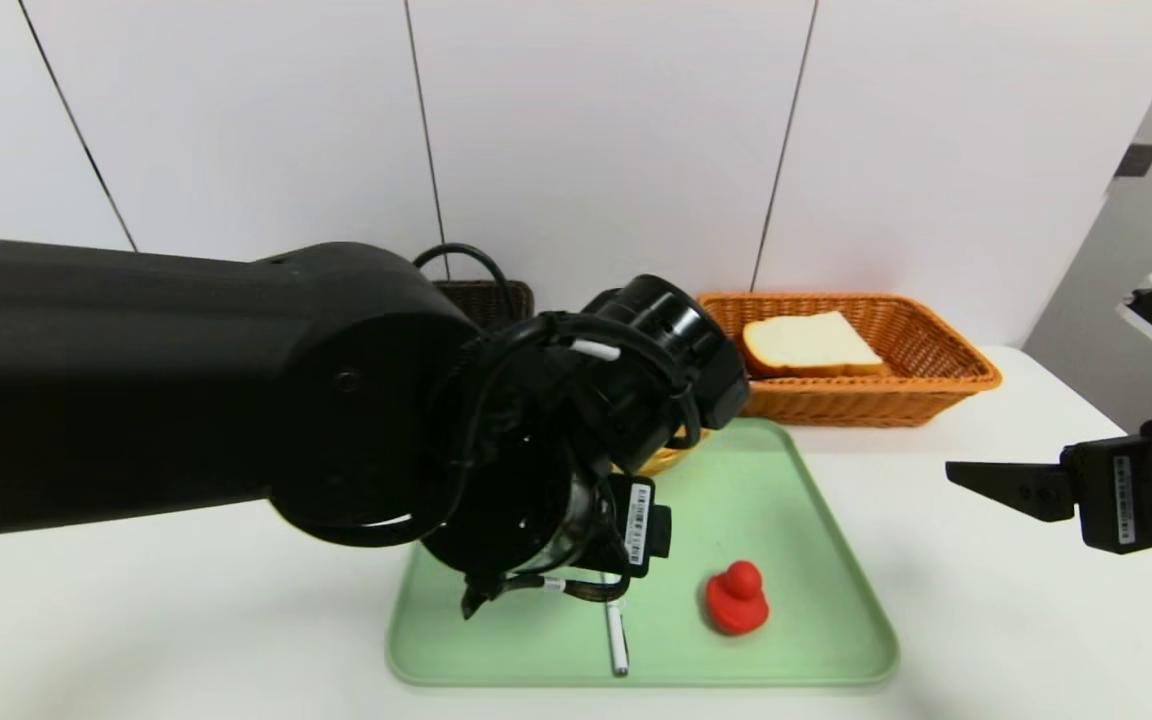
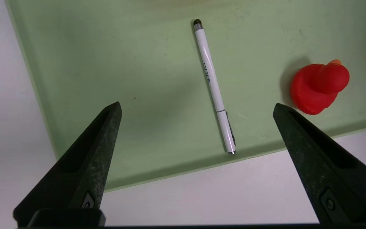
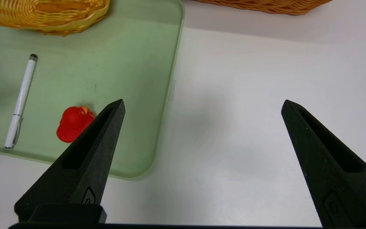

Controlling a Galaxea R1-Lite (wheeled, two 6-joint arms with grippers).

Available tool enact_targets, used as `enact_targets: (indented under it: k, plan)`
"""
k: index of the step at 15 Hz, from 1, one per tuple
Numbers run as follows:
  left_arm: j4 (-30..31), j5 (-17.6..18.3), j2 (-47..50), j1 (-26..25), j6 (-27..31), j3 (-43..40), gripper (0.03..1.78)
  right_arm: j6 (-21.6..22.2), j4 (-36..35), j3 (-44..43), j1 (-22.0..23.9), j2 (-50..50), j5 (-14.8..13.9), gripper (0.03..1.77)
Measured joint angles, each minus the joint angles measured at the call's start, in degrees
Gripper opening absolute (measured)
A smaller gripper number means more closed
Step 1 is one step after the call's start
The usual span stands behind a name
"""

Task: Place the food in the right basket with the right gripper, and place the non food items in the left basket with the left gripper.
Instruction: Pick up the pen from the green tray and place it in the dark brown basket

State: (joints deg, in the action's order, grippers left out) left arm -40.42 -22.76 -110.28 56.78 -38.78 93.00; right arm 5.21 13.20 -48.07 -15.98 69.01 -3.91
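Plain white panels (image 1: 596, 140) with dark seams stood behind a white counter (image 1: 1016, 620), on which lay a shallow pale-green tray (image 1: 806, 640) with rounded corners.

The step in hand looked to be the picking up of the non-food items. A slim white pen with a black tip (image 2: 213, 79) and a small red rubber duck (image 2: 319, 86) both lay in the tray, the duck beside the pen on the side toward the robot's right. The left arm's black end effector (image 2: 197, 105) was over the tray, its jaws wide apart and nothing between them in its grip; the pen lay beneath the gap. The right arm's black end effector (image 3: 203, 101) was idle above the counter beside the tray, also wide open and empty.

A slice of white bread with tan crust (image 1: 811, 342) already rested in the large orange-tan wicker basket (image 1: 846, 408) at the back right. The large dark brown wicker basket (image 1: 481, 300) was mostly hidden by the left arm, so its contents could not be told. A small round yellow wicker basket (image 3: 65, 27) sat in the tray.

The next move probably called for lowering the left end effector, lining its jaws up across the pen's barrel and closing low, since so thin a thing could slip; then carrying it to the dark basket.

Dark lettering ran along the pen, too unclear to read surely. White barcode labels (image 1: 639, 524) showed on the arms' hardware, their print illegible.
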Motion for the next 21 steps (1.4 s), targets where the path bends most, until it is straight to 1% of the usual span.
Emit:
enact_targets:
  k: [2, 5, 7, 10, 14, 17, 21]
  plan:
    - [-2.54, 0.2, -3.32, 0.18, -1.4, 4.27, 1.69, 0.33, 0.07, -0.02, 0.35, 0.06, 0.15, 1.7]
    - [-6.88, 0.72, -8.35, 0.29, -6.97, 10.64, 1.69, 0.39, 0.02, 0.15, 1.82, 0.09, 1.85, 1.7]
    - [-8.97, 2.91, -10.53, 0.32, -8.66, 12.62, 1.69, 0.38, -0.11, 0.35, 2.32, 0.12, 2.62, 1.7]
    - [-11.47, 3.58, -13.04, 0.24, -10.58, 14.99, 1.69, 0.96, -0.26, 0.59, 2.47, 0.23, 2.79, 1.7]
    - [-13.0, 4.11, -15.75, 0.05, -10.93, 17.31, 1.69, 1.66, -0.23, 0.61, 2.47, 0.26, 2.88, 1.7]
    - [-14.57, 6.17, -16.3, -0.54, -10.41, 17.36, 1.69, 1.65, -0.26, 0.61, 2.47, 0.22, 2.86, 1.7]
    - [-15.6, 6.31, -16.59, -0.91, -10.23, 17.23, 1.69, 1.65, -0.34, 0.61, 2.47, 0.11, 2.88, 1.7]
